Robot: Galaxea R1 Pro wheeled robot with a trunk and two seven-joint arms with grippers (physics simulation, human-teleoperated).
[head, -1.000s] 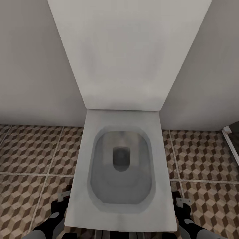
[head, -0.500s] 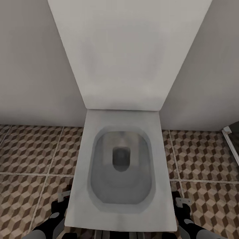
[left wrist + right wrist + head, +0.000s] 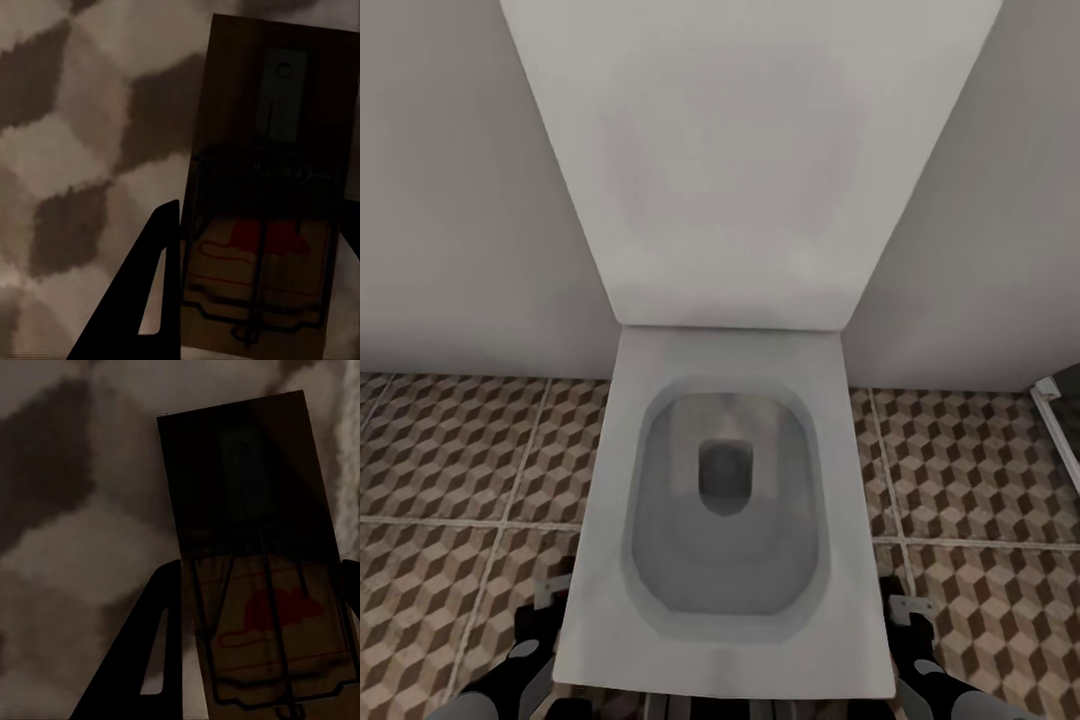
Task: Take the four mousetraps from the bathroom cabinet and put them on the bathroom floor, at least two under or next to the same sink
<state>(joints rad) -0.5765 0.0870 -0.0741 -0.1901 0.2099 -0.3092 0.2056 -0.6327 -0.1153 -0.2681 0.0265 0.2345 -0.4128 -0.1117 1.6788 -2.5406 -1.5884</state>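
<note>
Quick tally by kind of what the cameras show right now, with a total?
Brown wooden mousetraps with dark wire parts: 2, one between the left gripper's fingers, one between the right gripper's fingers.
White square toilets: 1.
Grippers: 2, left, right.
Total: 5.

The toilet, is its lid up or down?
Up. The toilet lid leans back against the wall, and the head view looks straight into the open bowl.
</note>
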